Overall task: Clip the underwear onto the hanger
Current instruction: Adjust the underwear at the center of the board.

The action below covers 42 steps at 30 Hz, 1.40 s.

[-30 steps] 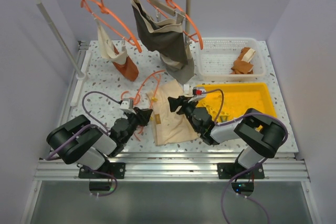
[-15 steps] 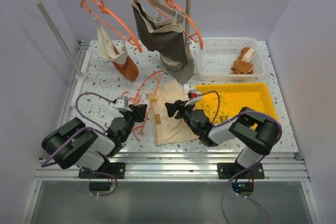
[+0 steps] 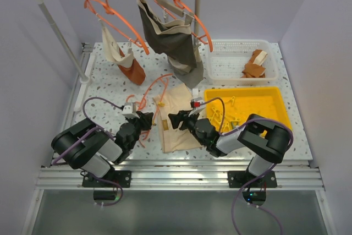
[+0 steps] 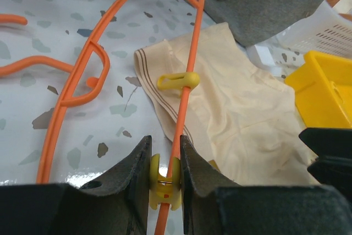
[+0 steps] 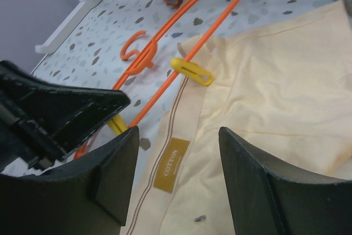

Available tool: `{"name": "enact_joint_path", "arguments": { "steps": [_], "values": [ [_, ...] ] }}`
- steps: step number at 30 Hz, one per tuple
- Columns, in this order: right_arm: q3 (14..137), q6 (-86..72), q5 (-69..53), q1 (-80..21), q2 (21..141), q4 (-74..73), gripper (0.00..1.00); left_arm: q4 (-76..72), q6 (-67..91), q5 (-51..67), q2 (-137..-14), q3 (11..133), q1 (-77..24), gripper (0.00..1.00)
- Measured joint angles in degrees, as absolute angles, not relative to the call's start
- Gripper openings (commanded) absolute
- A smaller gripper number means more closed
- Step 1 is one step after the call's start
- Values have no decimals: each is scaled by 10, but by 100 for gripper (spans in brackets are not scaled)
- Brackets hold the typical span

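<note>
Since a second ago, my right claw (image 5: 177, 152) has slid left over the underwear (image 5: 275, 81) lying flat on the table (image 5: 104, 42), fingers spread, probably to feed the waistband in. Meanwhile my left claw (image 4: 164, 155) pinches a yellow clip (image 4: 164, 188) on the hanger (image 4: 190, 89) bar, holding it ready.

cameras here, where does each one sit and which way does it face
Top external: above, behind the arms, looking down on the speckled table; both arms show.
Left wrist: on the left gripper, looking along the thin orange hanger; fingers pinch a yellow plastic clip.
Right wrist: on the right gripper, over the pale cream cloth underwear; open fingers show.
Both wrists share hanger, underwear, a second yellow clip.
</note>
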<state>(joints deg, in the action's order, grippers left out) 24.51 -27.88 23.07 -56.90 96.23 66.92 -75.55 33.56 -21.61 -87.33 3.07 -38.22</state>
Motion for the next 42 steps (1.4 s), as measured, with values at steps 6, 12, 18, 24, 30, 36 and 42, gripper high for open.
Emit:
{"name": "enact_joint_path", "arguments": {
  "steps": [6,12,18,24,30,36,42],
  "values": [
    [252,-256,240,-634,984,667,63,-757,340,-214,-900,31,-382,0],
    [248,-239,246,-658,990,666,59,-754,340,-213,-889,31,-382,0],
    [246,-220,252,-686,990,625,56,-753,341,-210,-885,31,-381,0],
    [246,-201,276,-730,990,570,59,-753,341,-204,-885,31,-380,0],
    [252,-189,310,-754,990,513,58,-753,349,-199,-888,31,-380,0],
    [264,-178,351,-791,982,454,59,-753,349,-197,-888,31,-380,0],
    [249,-179,369,-805,925,434,59,-753,349,-196,-893,31,-380,0]
  ]
}}
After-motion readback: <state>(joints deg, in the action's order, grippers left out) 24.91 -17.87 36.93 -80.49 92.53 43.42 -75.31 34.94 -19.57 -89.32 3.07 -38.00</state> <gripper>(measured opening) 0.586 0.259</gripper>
